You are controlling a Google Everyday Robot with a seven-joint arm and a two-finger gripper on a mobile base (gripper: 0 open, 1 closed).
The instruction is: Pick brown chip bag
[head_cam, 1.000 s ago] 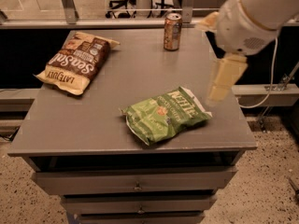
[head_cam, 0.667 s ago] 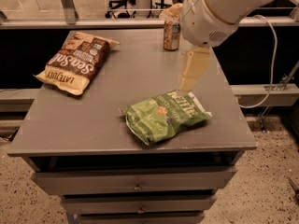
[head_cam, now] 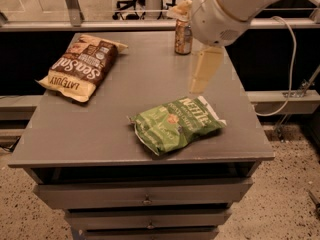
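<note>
The brown bag point(head_cam: 82, 66) lies flat near the tabletop's far left corner, one tan end toward the left edge, well apart from everything else. Its white script "Sea Salt" and the lettering "LATE JULY" read upside down from this view; the smaller print on it is too fine to read. The green bag point(head_cam: 175, 124) lies near the front edge, right of the middle, with "Kettle" in white along its upper side; the rest of its print cannot be read. A can point(head_cam: 183, 36) stands upright at the far edge, right of centre; its label is illegible and its top is partly covered by the arm point(head_cam: 225, 9). The gripper point(head_cam: 199, 81) hangs above the table point(head_cam: 100, 139) between the can and the green bag, pointing down, its cream tip just beyond the green bag's far end and touching nothing. Whether it is spread or pressed together cannot be told from this angle. The arm is cut off at the top of the view. A cable point(head_cam: 292, 59) loops down past the right edge. Below the tabletop, drawers point(head_cam: 145, 194) show, the lowest cut off.
</note>
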